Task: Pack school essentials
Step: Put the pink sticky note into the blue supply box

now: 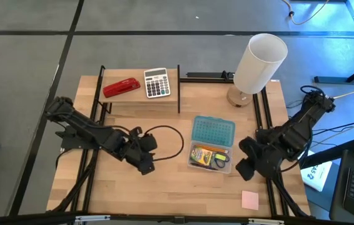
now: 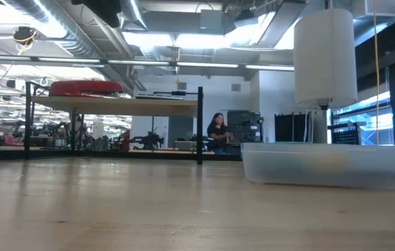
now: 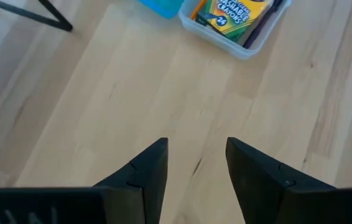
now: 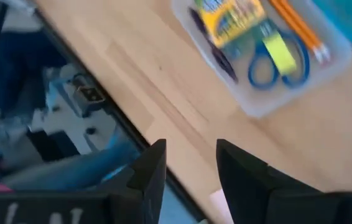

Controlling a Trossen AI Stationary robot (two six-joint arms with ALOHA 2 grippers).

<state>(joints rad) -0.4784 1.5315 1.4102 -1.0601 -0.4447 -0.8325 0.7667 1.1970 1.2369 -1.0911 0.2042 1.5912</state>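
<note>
A clear plastic box (image 1: 209,156) lies on the table's middle, its blue lid (image 1: 213,131) beside it on the far side. In the box lie the yellow-green crayon box (image 4: 229,18), blue-handled scissors (image 4: 275,68), orange pencils (image 4: 297,28), a dark pen (image 4: 210,43) and a small yellow piece (image 4: 280,51). The pink note pad (image 1: 249,200) lies flat near the table's front right edge. My left gripper (image 1: 146,164) hovers open left of the box; its fingers (image 3: 151,168) hold nothing. My right gripper (image 1: 246,164) hovers open right of the box, above the table's right edge (image 4: 132,124).
A raised wooden shelf (image 1: 141,100) at the back left carries a red stapler (image 1: 121,87) and a grey calculator (image 1: 157,82). A white lamp (image 1: 259,62) stands at the back right. A black cable (image 1: 171,140) loops in the air from the left arm.
</note>
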